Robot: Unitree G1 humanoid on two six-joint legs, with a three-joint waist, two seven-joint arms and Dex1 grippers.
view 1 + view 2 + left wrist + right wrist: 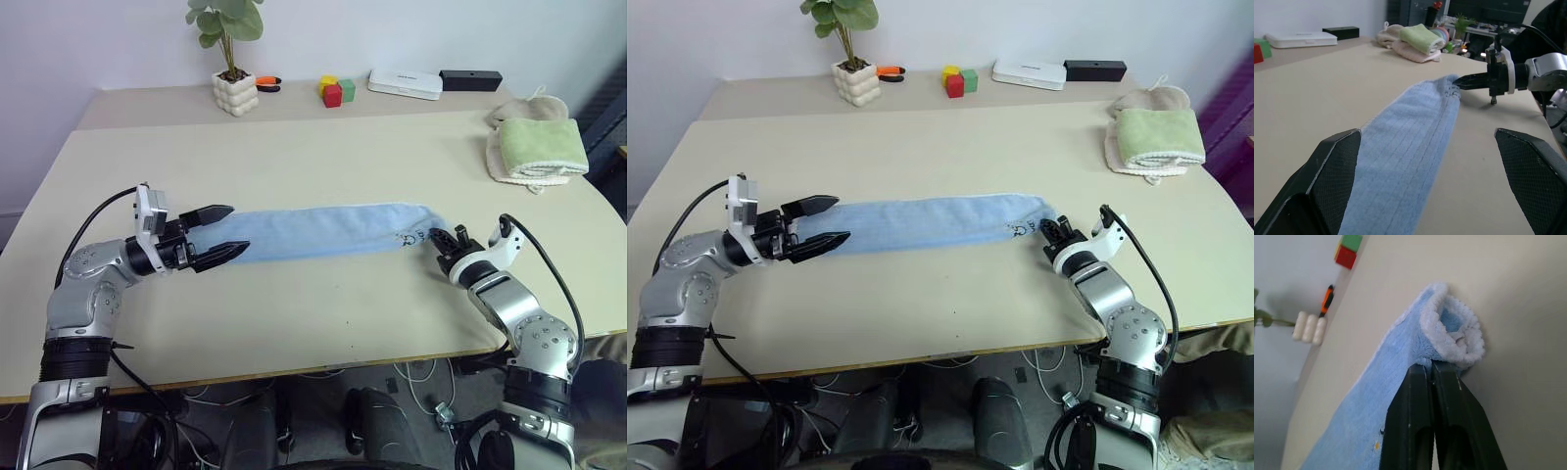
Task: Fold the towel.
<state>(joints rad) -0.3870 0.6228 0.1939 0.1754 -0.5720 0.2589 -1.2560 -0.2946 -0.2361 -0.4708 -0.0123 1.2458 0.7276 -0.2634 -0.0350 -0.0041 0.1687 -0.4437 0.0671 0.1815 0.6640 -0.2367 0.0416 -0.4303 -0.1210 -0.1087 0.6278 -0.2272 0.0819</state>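
A: Currently, where does the towel (328, 231) lie?
B: Flat on the counter (294, 147), folded into a long narrow strip running left to right, near the middle.
A: Right end effector (437, 242)?
B: Fingers pressed together, pinching the towel's right end — the wrist view shows the white-trimmed edge curled up just past the fingertips.
A: Left end effector (230, 231)?
B: Spread wide, fingers level, pointing right; the towel's left end lies below the two fingers, not gripped.
A: Other items?
B: Far right — a folded green towel (542, 145) on a beige cloth (519, 168). Along the far edge: a potted plant (231, 49), coloured blocks (336, 91), a white box (405, 83), a black box (470, 79).
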